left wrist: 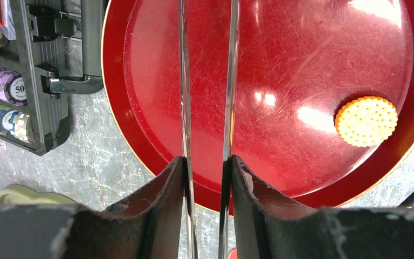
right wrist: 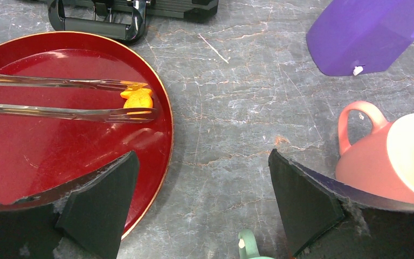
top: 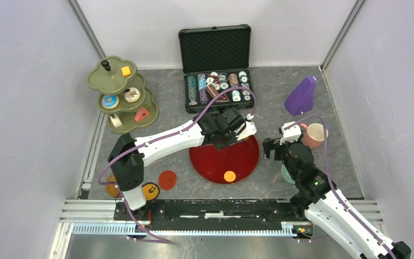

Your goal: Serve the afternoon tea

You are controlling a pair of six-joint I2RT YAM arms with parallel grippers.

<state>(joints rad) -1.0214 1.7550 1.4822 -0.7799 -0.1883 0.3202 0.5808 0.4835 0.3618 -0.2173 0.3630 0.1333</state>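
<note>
Step in hand, as judged: moving a treat with tongs. The left pincer is clenched on clear tongs, whose tips pinch a small orange piece over the red tray's right side. The right pincer is released and empty, right of the tray. The next move calls for a steady squeeze while carrying the piece to a spot on the red tray.

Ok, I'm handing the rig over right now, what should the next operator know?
Left gripper: shut on clear tongs, which pinch a small orange treat at the dark-red tray's rim.
Right gripper: open, empty, next to the pink cup; teal cup under its arm.
Done: olive-green three-tier stand carries donuts and a cake slice.
Left: the pinched treat, the orange biscuit lying on the tray, both cups.
</note>
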